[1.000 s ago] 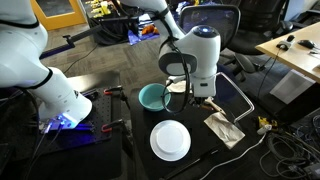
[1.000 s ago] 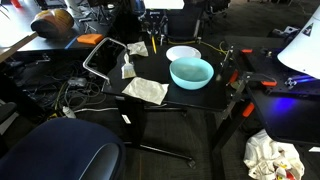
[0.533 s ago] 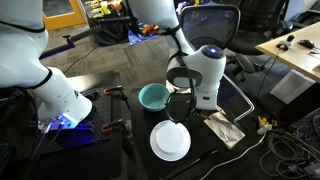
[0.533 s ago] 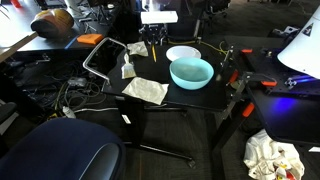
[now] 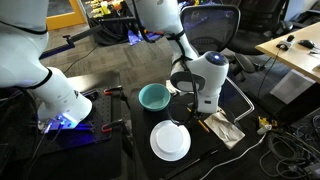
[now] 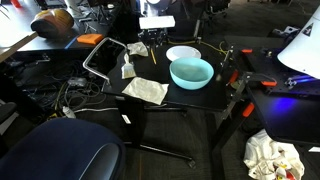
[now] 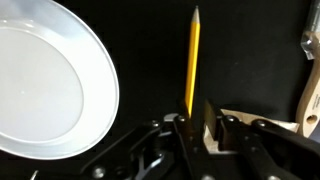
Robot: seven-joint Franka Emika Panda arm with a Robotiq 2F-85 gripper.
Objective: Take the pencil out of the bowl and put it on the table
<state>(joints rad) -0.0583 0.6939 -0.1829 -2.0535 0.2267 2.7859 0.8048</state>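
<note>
The yellow pencil [image 7: 192,60] lies on the black table [image 7: 250,60], just right of the white plate [image 7: 50,90]. The jaws are partly open above its lower end. In an exterior view my gripper [image 5: 200,108] hangs low over the table [image 5: 128,112], between the teal bowl [image 5: 153,96], the plate [image 5: 170,140] and a crumpled napkin [image 5: 225,128]. The bowl [image 6: 191,72] looks empty. In that exterior view my gripper [image 6: 152,38] is at the table's far side, beside the plate [image 6: 182,53].
A crumpled napkin [image 6: 146,90] lies on the table near its edge. A bent silver metal frame leans at the table's side. Red clamps [image 6: 240,80] grip the table's edge. Cables and office chairs surround the table.
My gripper has come down close to the table.
</note>
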